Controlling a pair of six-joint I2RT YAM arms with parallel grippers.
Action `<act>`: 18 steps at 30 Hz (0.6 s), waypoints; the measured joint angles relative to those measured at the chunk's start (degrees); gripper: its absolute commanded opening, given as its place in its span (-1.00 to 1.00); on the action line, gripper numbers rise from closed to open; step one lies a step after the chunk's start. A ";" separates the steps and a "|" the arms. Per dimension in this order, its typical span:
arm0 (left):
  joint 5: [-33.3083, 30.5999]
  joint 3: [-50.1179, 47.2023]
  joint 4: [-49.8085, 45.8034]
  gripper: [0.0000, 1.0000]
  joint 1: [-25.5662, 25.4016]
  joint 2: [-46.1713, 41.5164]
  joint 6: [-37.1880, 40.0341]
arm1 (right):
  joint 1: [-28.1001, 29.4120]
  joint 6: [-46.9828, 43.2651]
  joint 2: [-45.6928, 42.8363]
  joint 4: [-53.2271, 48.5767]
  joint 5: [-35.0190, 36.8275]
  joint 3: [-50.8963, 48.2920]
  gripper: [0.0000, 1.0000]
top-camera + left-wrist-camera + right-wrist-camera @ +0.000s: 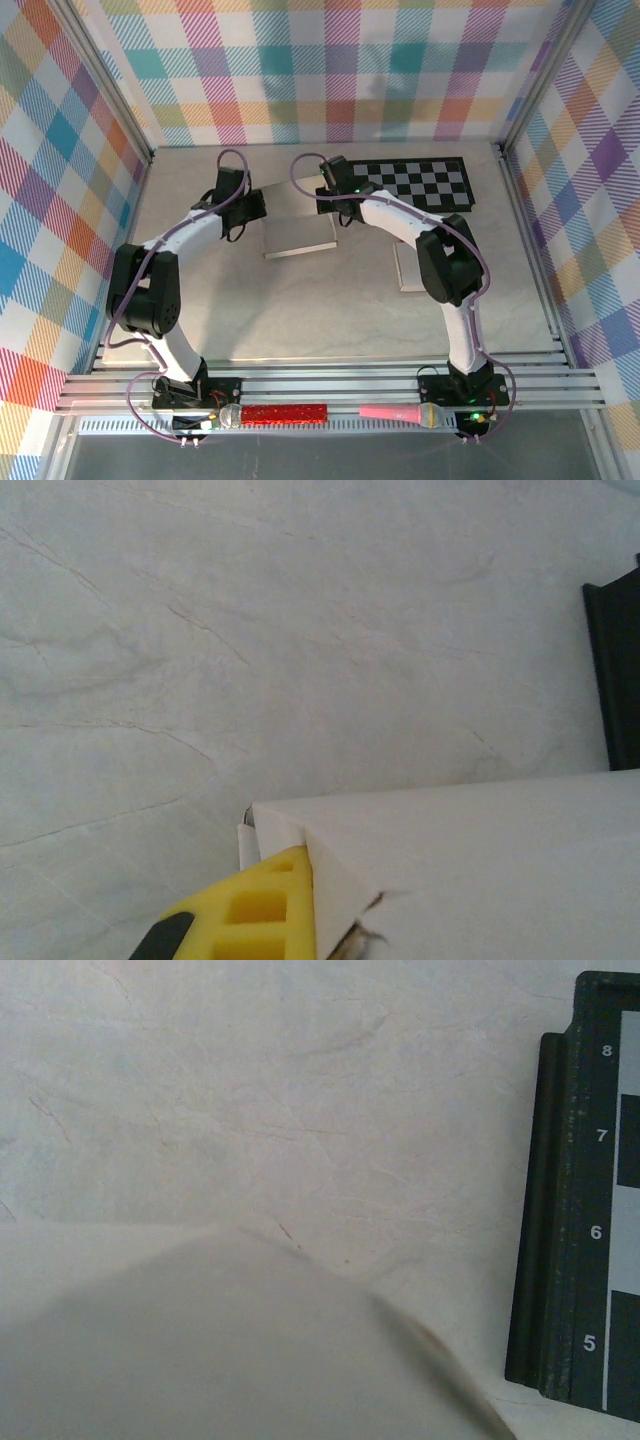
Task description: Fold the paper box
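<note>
White paper box (298, 236) on table (300, 320), left jaws and right jaws clenched on it.

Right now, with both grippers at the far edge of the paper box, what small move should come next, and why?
Probably raise both grippers together and swing the far flap toward the arm bases. The left gripper is shut on the far-left corner of the paper box, paper beside its yellow finger. The right gripper appears shut on the far-right corner, paper raised close to its camera.
</note>
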 measured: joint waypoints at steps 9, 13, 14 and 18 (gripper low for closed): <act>1.22 -5.46 5.49 -1.00 0.02 -3.04 -0.90 | 1.16 5.49 -1.86 -4.87 0.85 0.59 -1.00; 1.55 -8.55 5.86 -1.00 -0.50 -6.21 -1.92 | 2.49 6.78 -6.25 -3.89 1.57 -5.35 -1.00; 1.53 -9.73 5.99 -1.00 -0.96 -7.34 -2.10 | 2.91 7.08 -7.96 -3.37 1.73 -7.87 -1.00; 1.01 -14.82 7.08 -1.00 -3.23 -11.43 -3.10 | 4.09 7.32 -13.75 2.23 2.60 -18.01 -1.00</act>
